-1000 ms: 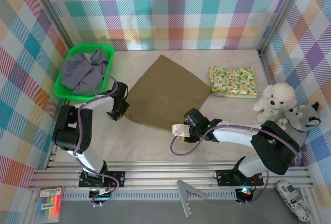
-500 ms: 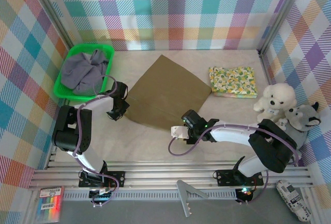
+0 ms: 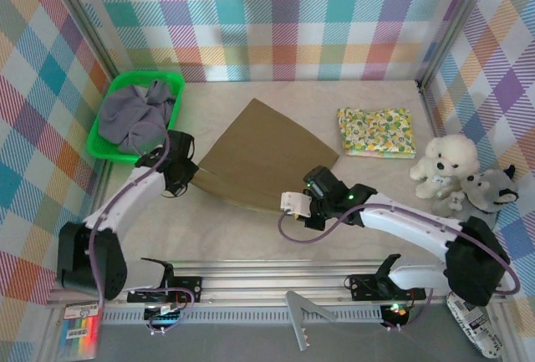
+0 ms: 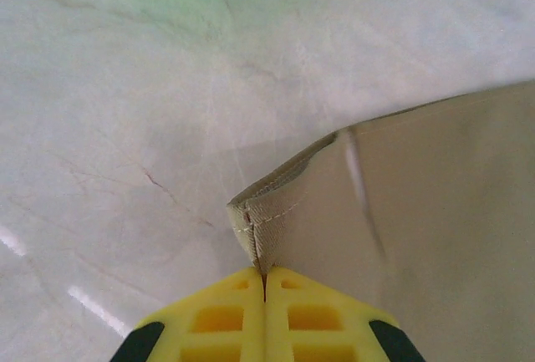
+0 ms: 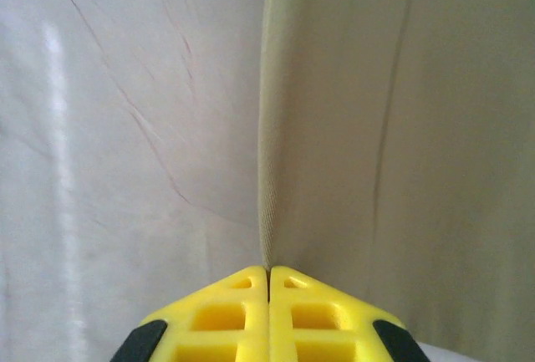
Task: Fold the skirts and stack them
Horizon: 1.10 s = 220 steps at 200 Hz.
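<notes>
Plaid-patterned walls in many colours enclose a pale, marble-veined tabletop (image 3: 251, 237) in the top view. An olive-brown skirt (image 3: 259, 157) lies at the middle of it, a smooth fan shape with one point toward the far edge. Its near-left corner and near-right edge are lifted off the surface. The left gripper (image 3: 184, 180) sits at that near-left corner, and the right gripper (image 3: 308, 195) sits at the near-right edge. A floral skirt (image 3: 375, 132) rests as a folded rectangle near the right edge, well apart from the olive one. A grey-lavender skirt (image 3: 134, 115) is crumpled in a green plastic basket (image 3: 146, 75) at the far left corner. A white plush toy (image 3: 443, 161) and a grey plush toy (image 3: 489, 188) sit touching at the right edge.

From the left wrist, the left gripper (image 4: 265, 282) has its yellow fingers (image 4: 217, 320) pressed together on the stitched, hemmed corner of the olive-brown skirt (image 4: 418, 237). The twill weave shows at the fold, and the glossy tabletop (image 4: 125, 86) lies beneath.

From the right wrist, the right gripper (image 5: 268, 277) is likewise clamped tight on a folded edge of the olive-brown skirt (image 5: 401, 128). That edge rises as a thin ridge straight ahead of the fingertips. Smooth cloth spreads to the right, and veined tabletop (image 5: 125, 128) lies to the left.
</notes>
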Motion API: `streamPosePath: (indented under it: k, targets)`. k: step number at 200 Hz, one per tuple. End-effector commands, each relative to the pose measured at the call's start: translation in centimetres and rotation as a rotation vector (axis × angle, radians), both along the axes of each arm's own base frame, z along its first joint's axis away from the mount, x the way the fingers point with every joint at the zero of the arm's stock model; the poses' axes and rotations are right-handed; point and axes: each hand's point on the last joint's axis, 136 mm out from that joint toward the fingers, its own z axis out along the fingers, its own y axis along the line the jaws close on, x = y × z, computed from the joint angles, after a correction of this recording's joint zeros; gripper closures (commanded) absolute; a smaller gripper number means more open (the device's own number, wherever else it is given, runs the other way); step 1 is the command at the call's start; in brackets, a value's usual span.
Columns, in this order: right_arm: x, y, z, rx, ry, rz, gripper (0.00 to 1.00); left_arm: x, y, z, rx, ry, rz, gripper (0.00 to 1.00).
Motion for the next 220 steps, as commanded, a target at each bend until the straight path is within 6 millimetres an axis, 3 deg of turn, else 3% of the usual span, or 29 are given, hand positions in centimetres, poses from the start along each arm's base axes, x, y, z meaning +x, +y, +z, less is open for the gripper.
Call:
streamPosePath:
  k: [1, 22, 39, 87, 119, 164, 188, 220]
  targets:
    - [-1.8, 0.8, 3.6, 0.165, 0.176, -0.013, 1.00, 0.4, 0.4, 6.6, 0.014, -0.146, 0.011, 1.00]
    - [0.4, 0.9, 6.6, 0.323, 0.229, -0.068, 1.00, 2.5, -0.2, 11.3, 0.018, -0.252, -0.034, 1.00]
    - [2.9, 0.2, 7.2, 0.381, 0.261, -0.115, 1.00, 5.0, -1.1, 12.4, 0.028, -0.281, -0.078, 1.00]
    - [8.5, -2.2, 3.8, 0.347, 0.345, -0.217, 1.00, 13.0, -4.5, 11.3, 0.044, -0.240, -0.219, 1.00]
    - [11.4, -3.7, 0.4, 0.286, 0.419, -0.286, 1.00, 16.7, -5.6, 10.1, 0.080, -0.229, -0.251, 1.00]
    - [13.8, -6.1, -1.8, 0.232, 0.502, -0.370, 1.00, 19.8, -8.7, 9.3, 0.051, -0.258, -0.319, 1.00]
    - [14.0, -6.5, -3.0, 0.193, 0.544, -0.376, 1.00, 20.8, -10.2, 7.9, 0.077, -0.208, -0.353, 1.00]
    - [14.6, -6.5, -4.5, 0.161, 0.593, -0.393, 1.00, 22.4, -10.7, 5.3, 0.105, -0.140, -0.353, 1.00]
